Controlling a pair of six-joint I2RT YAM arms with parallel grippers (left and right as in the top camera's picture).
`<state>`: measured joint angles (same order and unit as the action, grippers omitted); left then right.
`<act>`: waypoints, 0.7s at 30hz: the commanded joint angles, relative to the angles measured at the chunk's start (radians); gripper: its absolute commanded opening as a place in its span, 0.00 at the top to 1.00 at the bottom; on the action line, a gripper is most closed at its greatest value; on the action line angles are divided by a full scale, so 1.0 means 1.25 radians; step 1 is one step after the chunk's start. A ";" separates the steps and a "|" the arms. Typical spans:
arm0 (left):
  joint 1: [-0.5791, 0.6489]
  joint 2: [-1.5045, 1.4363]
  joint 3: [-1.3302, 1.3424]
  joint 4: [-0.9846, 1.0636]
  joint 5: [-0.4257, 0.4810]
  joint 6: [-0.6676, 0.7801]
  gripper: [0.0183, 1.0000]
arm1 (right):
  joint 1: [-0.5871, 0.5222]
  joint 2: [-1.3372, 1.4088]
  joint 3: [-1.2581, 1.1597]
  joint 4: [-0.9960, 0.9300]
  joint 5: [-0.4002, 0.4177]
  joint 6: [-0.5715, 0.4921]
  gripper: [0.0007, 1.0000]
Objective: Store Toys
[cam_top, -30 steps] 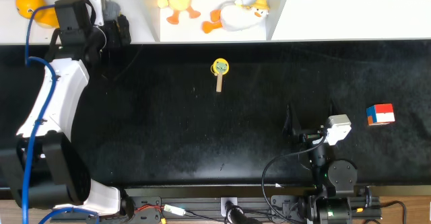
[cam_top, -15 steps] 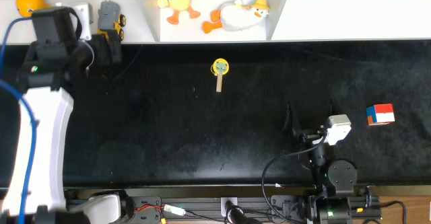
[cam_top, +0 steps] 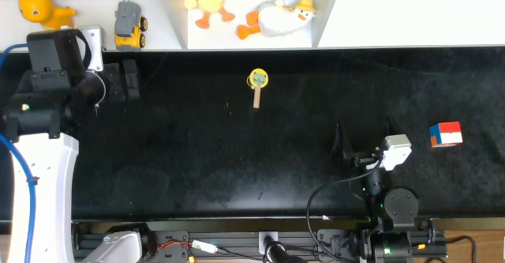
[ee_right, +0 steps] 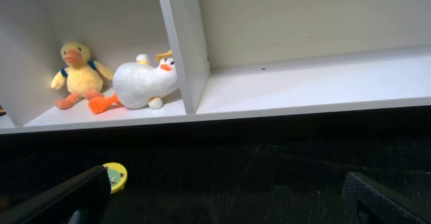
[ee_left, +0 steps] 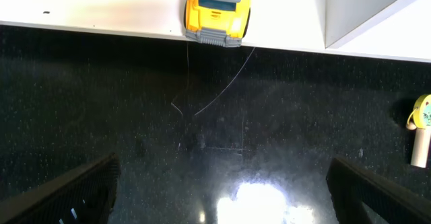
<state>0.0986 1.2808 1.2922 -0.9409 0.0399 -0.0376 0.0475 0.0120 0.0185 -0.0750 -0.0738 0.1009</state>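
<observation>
The white shelf point(cam_top: 394, 48) holds four toys: goose plush point(cam_top: 276, 18), yellow duck plush point(cam_top: 208, 1), orange duck point(cam_top: 39, 5) and toy truck point(ee_left: 217, 12), the truck just ahead of the left gripper point(ee_left: 222, 167), which we see spread wide and empty. We judge two left to store: the cube point(cam_top: 446, 134), off to the right of the likewise empty, wide-spread right gripper point(ee_right: 225, 177), and the stick toy point(cam_top: 257, 85) ahead of it.

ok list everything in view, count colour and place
round orange duck toy: 1, orange, left compartment
grey and yellow toy truck: 1, grey/yellow, left compartment, front edge
yellow plush duck: 1, yellow, middle compartment
white plush goose: 1, white, orange feet, middle compartment
round-headed stick toy: 1, yellow, table centre
red, white and blue cube: 1, table right
white shelf unit: 1, far edge
black table: 1
left gripper: black, open, facing truck
right gripper: black, open, near right
</observation>
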 commanded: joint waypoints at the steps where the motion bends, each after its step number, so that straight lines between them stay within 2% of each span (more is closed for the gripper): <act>1: 0.002 -0.006 0.014 -0.002 -0.006 -0.016 0.00 | 0.004 -0.006 -0.011 0.003 0.004 0.003 0.01; 6: 0.002 -0.023 0.011 -0.052 -0.004 -0.016 0.00 | 0.004 -0.006 -0.011 0.003 0.004 0.004 0.00; 11: -0.002 -0.177 -0.061 -0.007 -0.046 -0.016 0.00 | 0.004 -0.006 -0.011 0.003 0.004 0.003 0.01; 17: -0.002 -0.483 -0.303 0.139 -0.058 -0.017 0.00 | 0.004 -0.006 -0.011 0.003 0.004 0.003 0.00; 21: -0.002 -0.674 -0.498 0.245 -0.070 -0.084 0.00 | 0.004 -0.006 -0.011 0.003 0.004 0.003 0.00</act>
<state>0.0982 0.5312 0.8082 -0.6685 -0.0223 -0.0731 0.0475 0.0120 0.0185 -0.0757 -0.0734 0.1009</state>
